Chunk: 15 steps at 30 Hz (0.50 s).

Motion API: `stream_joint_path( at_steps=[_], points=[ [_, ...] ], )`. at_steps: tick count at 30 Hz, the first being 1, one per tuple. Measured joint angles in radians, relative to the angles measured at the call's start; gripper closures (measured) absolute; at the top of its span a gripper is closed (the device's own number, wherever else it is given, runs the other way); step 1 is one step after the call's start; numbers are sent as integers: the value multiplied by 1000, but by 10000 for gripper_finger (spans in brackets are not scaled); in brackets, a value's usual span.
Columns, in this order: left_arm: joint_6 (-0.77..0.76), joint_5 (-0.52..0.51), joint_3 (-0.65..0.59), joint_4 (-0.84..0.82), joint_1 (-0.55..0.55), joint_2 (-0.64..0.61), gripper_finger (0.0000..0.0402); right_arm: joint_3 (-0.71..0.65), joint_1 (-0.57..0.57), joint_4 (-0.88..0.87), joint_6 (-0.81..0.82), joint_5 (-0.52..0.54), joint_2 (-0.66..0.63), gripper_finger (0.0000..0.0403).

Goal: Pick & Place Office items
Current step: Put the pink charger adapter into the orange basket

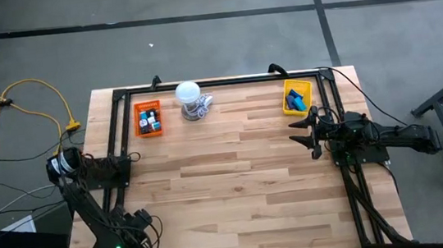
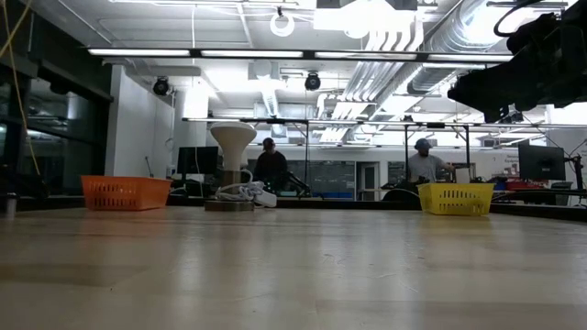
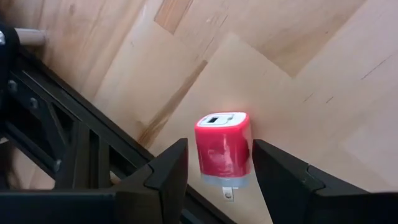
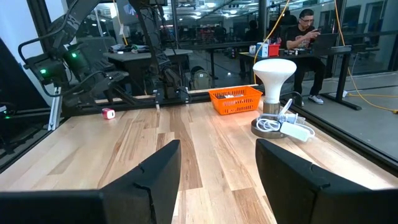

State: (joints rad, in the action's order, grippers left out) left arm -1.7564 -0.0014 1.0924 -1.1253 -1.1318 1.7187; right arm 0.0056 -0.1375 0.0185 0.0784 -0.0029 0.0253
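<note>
A small red charger cube (image 3: 222, 148) with a white base and metal prongs lies on its side on the wooden table, close to the left frame rail; it also shows far off as the red charger (image 4: 109, 112). My left gripper (image 3: 219, 146) points down over it, open, one finger on each side of the cube and close to it. In the high view the left gripper (image 1: 141, 223) is at the table's near left corner. My right gripper (image 1: 305, 132) waits open and level at the table's right edge, with nothing between its fingers (image 4: 155, 180).
An orange tray (image 1: 148, 118) with small items stands at the far left and a yellow tray (image 1: 297, 97) with blue pieces at the far right. A white round-topped object (image 1: 191, 101) with a coiled cord stands between them. A black frame rail (image 3: 93, 155) runs beside the charger.
</note>
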Motion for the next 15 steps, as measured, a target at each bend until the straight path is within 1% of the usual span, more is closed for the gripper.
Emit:
stream_joint_path(
  at_steps=[8,15],
  points=[
    [-41,1,-2,21,-33,44,232,0,0,0,0,0,0,208],
    [-58,-1,-2,47,-49,48,232,0,0,0,0,0,0,208]
  ],
)
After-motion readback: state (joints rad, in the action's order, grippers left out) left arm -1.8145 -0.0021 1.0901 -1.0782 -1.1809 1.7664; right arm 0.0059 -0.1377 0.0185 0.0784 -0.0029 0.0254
